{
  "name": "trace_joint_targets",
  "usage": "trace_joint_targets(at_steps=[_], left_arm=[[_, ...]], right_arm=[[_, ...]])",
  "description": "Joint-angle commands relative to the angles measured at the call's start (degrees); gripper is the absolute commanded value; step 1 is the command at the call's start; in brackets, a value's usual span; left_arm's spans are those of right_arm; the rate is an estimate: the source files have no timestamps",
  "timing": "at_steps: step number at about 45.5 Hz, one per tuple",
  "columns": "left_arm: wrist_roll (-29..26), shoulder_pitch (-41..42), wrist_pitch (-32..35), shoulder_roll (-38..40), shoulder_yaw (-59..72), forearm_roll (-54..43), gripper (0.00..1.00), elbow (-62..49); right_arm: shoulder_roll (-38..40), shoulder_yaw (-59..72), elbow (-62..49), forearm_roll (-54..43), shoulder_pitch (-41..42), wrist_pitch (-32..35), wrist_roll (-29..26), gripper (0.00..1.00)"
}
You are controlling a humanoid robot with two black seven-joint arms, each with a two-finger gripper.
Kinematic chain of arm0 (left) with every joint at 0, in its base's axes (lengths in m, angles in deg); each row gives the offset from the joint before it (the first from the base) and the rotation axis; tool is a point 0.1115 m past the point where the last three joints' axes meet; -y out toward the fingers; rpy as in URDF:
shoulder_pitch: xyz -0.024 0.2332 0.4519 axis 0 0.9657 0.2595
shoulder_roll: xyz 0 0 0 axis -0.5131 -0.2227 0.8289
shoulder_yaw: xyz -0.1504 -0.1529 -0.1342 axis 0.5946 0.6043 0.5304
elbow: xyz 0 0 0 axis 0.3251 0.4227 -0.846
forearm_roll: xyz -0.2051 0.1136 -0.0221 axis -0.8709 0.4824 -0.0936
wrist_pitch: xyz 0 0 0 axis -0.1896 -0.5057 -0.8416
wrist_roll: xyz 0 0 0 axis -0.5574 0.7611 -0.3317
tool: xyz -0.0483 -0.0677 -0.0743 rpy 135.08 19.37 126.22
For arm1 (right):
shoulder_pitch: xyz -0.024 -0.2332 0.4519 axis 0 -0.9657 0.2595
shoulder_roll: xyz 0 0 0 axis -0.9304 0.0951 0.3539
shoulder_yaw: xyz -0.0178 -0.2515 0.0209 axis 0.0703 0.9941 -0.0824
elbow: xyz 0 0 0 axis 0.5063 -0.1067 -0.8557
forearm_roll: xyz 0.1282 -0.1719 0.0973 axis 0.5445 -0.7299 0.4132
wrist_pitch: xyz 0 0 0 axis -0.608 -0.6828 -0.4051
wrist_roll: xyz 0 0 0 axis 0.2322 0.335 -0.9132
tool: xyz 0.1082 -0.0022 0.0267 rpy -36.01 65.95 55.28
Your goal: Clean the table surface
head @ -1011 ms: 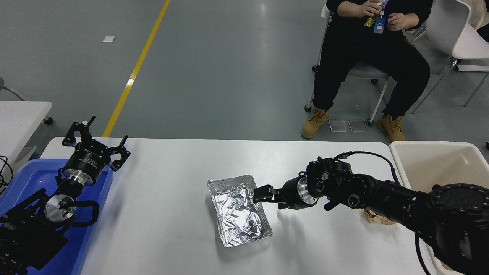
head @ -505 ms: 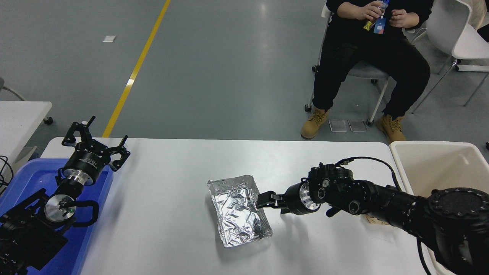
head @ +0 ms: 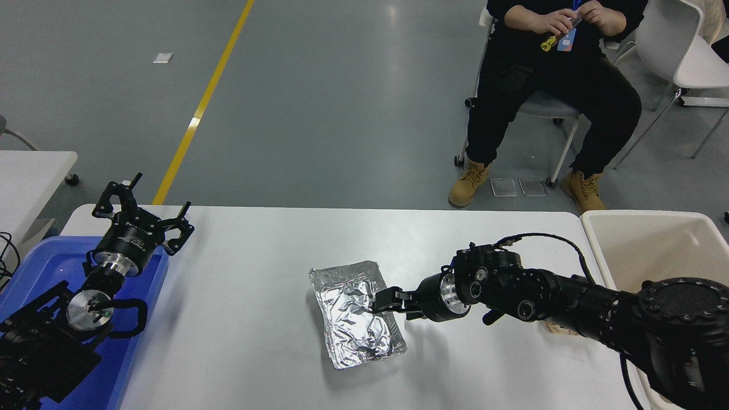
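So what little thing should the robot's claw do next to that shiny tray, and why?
Probably close on the right rim of the crumpled silver foil tray. The right claw sits at that edge, though whether it grips is unclear, and the tray lies on the white table surface, with the cream plastic tub waiting at the right.

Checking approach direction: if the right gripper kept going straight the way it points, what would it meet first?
The right gripper points left at the foil tray; it would likely meet the tray's right rim first, though its height above it is unclear.
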Motion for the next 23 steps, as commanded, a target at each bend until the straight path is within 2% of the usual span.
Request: trace_joint_targets(at_steps=[1, 16, 23], left_arm=[[0.0, 0.0, 0.0, 0.0, 0.0, 0.0, 1.00, 0.0], [0.0, 0.0, 0.0, 0.0, 0.0, 0.0, 1.00, 0.0], [0.0, 0.1, 0.0, 0.0, 0.0, 0.0, 1.00, 0.1]], right_arm=[[0.0, 0.1, 0.2, -1.9, -1.0, 0.0, 0.5, 0.79], [0.0, 0.2, 0.2, -2.3, -1.3, 0.0, 0.7, 0.79], [0.0, 0.3, 0.2, -5.8, -1.3, 0.0, 2.7, 0.70]])
